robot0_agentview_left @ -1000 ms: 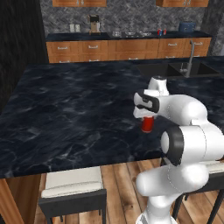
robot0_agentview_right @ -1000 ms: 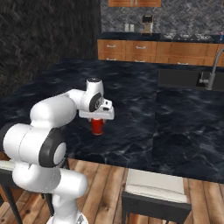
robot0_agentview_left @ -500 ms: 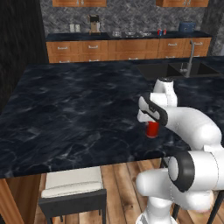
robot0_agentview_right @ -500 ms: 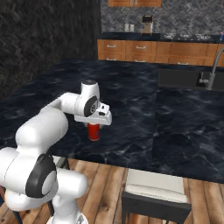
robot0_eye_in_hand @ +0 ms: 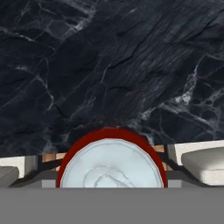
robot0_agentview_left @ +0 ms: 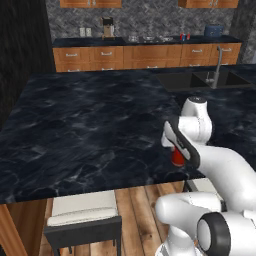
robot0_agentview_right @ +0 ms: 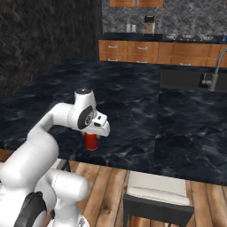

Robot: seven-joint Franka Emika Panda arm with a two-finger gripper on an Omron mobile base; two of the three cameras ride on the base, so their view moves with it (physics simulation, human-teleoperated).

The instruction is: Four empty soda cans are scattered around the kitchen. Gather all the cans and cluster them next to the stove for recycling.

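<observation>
Holding a red soda can point(robot0_agentview_right: 91, 141), the hand point(robot0_agentview_right: 95, 129) sits low over the near edge of the dark marbled tabletop point(robot0_agentview_left: 90, 120), with the can upright beneath it and its lower part showing below the white hand body in both base views. From the left base view the same can point(robot0_agentview_left: 177, 157) peeks out just under the hand point(robot0_agentview_left: 176, 145), close to the tabletop's front edge and to the right of the middle. Looking along the hand, the can's silvery top with its red rim point(robot0_eye_in_hand: 111, 164) sits at the bottom centre, directly between where the fingers would be, though the fingertips themselves are hidden, so the grip is judged from the can hanging tight under the hand. Whether the can's base touches the tabletop or hangs just above it cannot be told. Toward the island's far side, a sink with a curved faucet point(robot0_agentview_left: 217, 65) is set into the tabletop to the right. On the far counter point(robot0_agentview_left: 145, 40) against the back wall, three tiny cans point(robot0_agentview_left: 184, 36), two red and one blue, stand side by side near a blue box-shaped thing point(robot0_agentview_left: 214, 31). Stools with pale cushions point(robot0_agentview_left: 82, 212) stand on the wooden floor under the near edge.
</observation>
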